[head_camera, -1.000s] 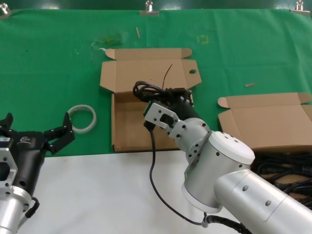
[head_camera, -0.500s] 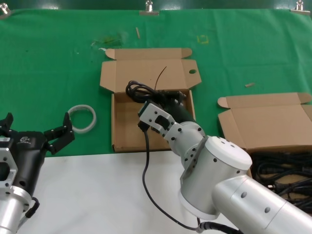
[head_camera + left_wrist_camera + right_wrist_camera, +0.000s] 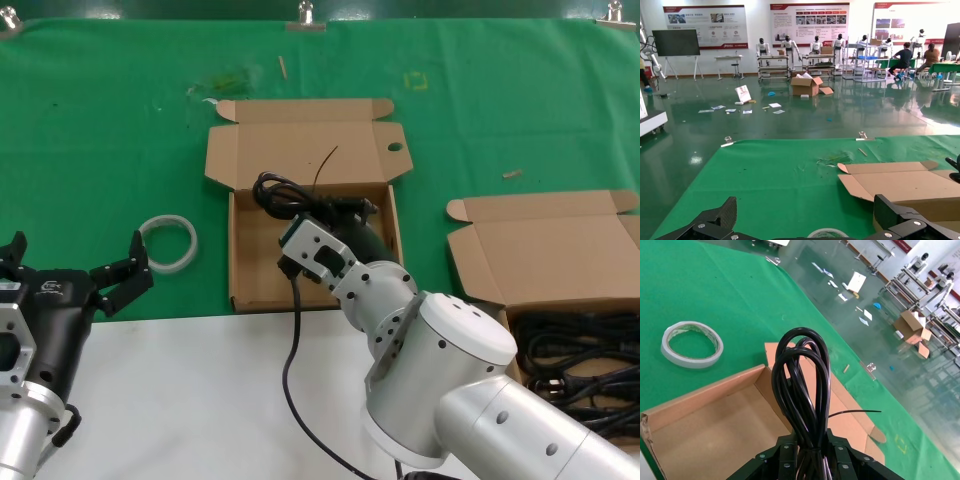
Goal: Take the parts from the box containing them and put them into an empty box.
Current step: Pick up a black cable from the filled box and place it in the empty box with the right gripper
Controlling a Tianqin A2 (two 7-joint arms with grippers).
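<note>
My right gripper [image 3: 338, 214] is shut on a looped black power cord bundle [image 3: 282, 192] and holds it above the empty box [image 3: 258, 272], whose lid tab has a round hole [image 3: 395, 147]. In the right wrist view the cord loop [image 3: 802, 380] rises from between the closed fingers [image 3: 812, 452] over the bare box floor [image 3: 715, 432]. The box containing the parts [image 3: 560, 250] stands at the right, with several black cords [image 3: 580, 345] in it. My left gripper [image 3: 75, 262] is open and empty at the near left; it also shows in the left wrist view [image 3: 805, 222].
A white translucent ring [image 3: 168, 243] lies on the green cloth left of the empty box, and shows in the right wrist view [image 3: 691, 344]. A cable [image 3: 292, 340] hangs from my right wrist over the white table front. The empty box's lid [image 3: 900, 182] shows in the left wrist view.
My right gripper has moved left with the cord bundle, further over the empty box. The left arm has not moved.
</note>
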